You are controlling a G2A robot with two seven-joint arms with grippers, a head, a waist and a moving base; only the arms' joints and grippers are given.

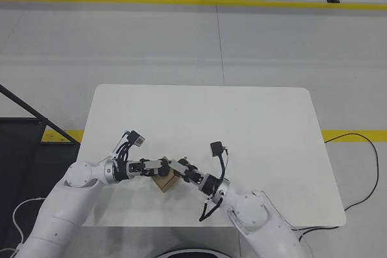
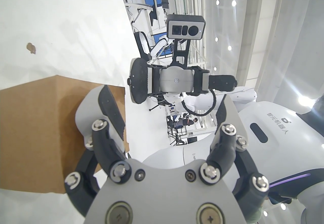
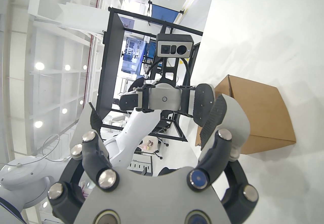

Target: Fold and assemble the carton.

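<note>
A white table (image 1: 245, 116) is seen from above, with a small brown cardboard carton (image 1: 166, 183) resting on it near the front edge, about a third of the way along from the left. The left gripper (image 1: 158, 168) comes in from the left side and the right gripper (image 1: 180, 170) from the right. They face each other closely, with the carton between and just below them. Both have their jaws spread wide and hold nothing. In the left wrist view, one dark padded finger (image 2: 111, 111) of the left gripper overlaps the carton's near edge (whether it actually touches the cardboard cannot be told). The carton's plain brown faces meet at a sharp crease. A small brown scrap (image 2: 31, 48) lies on the table, a little apart from the carton
</note>
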